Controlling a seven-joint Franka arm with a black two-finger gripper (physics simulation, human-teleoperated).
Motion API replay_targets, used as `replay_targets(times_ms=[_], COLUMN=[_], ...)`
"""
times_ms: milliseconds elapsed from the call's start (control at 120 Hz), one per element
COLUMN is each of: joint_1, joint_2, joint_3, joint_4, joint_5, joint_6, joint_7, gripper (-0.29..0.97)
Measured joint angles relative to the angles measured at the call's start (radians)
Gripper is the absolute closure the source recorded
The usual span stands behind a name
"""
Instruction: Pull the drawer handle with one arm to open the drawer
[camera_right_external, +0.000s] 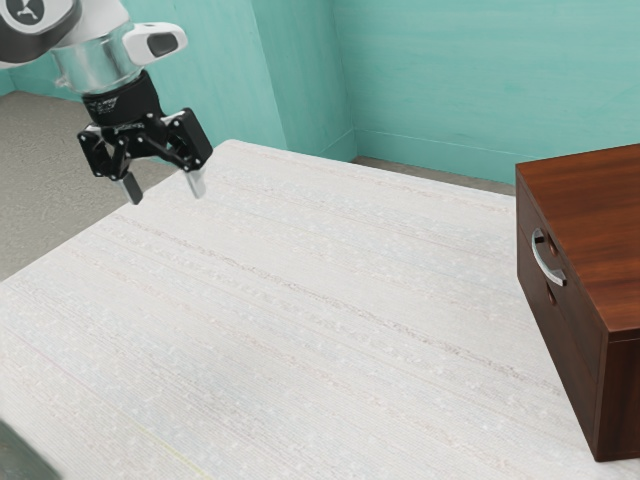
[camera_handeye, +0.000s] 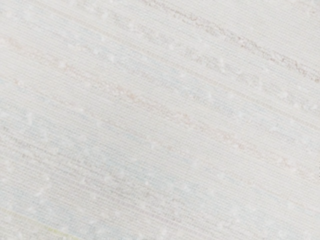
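Black gripper (camera_right_external: 165, 186): 2 fingers spread apart, nothing between them, tips pointing down above pale table (camera_right_external: 300, 330). Metal drawer handle (camera_right_external: 546, 258): curved bar on front of brown cabinet (camera_right_external: 590, 210), well apart from gripper, toward exterior view's right, lower than fingertips. Drawer front flush with cabinet face. Wrist view: table (camera_handeye: 160, 120) surface directly beneath hand.

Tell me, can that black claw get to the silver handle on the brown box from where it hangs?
Probably yes. The gripper hangs open above the table, holding nothing, and nothing stands between it and the handle on the drawer front, which faces it. Whether the arm stretches that far is unclear.
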Motion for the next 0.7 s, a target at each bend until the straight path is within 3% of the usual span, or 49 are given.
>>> replay_targets(times_ms=[200,383,700], joint_1=[0.056,-0.106,-0.106], joint_2=[0.051,0.147,0.232], joint_3=[-0.062,-0.098,-0.171], joint_4=[0.000,-0.001,0.000], joint_5=[-0.001,-0.025,-0.106], joint_6=[0.031,0.124,0.291], joint_7=[-0.236,-0.393,-0.573], gripper=[0.00,0.00,0.00])
